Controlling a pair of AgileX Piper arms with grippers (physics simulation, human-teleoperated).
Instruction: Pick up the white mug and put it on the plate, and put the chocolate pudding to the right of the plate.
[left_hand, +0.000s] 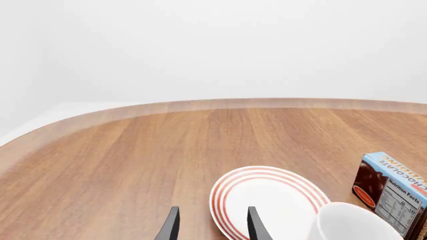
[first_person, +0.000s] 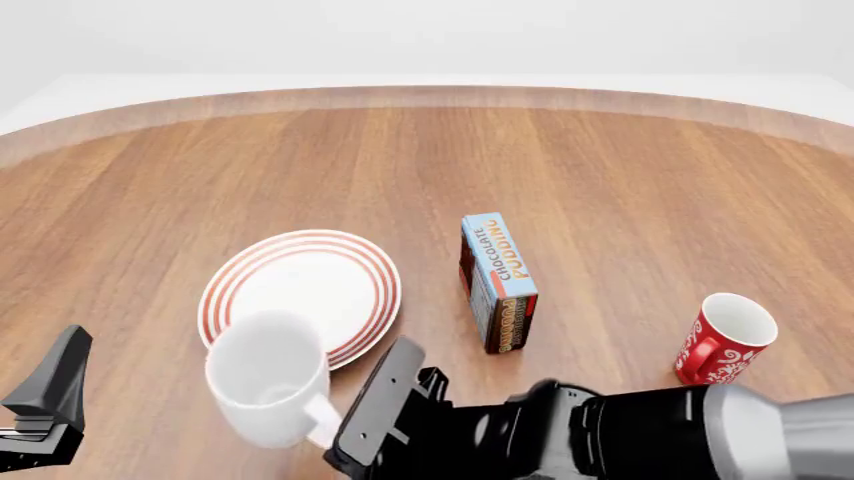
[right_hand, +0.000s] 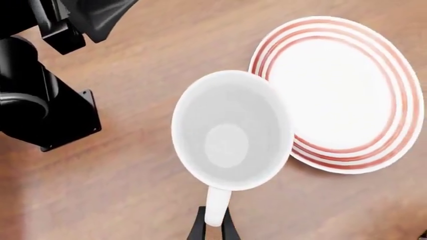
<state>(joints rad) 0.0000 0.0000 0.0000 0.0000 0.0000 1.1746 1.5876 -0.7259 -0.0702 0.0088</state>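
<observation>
Now right gripper (right_hand: 213, 227) clamps white mug (right_hand: 230, 132) handle; mug overlaps plate (right_hand: 337, 95) rim.

I see my right arm (first_person: 641, 435) as blocky matte black links running into a smooth grey cylinder; its jaws are thin, black and tapered. My left arm (right_hand: 40, 100) is black, boxy and round-jointed.

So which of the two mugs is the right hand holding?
The plain white mug, pinched by its handle in the right hand beside the plate; the red patterned mug stands untouched.
</observation>
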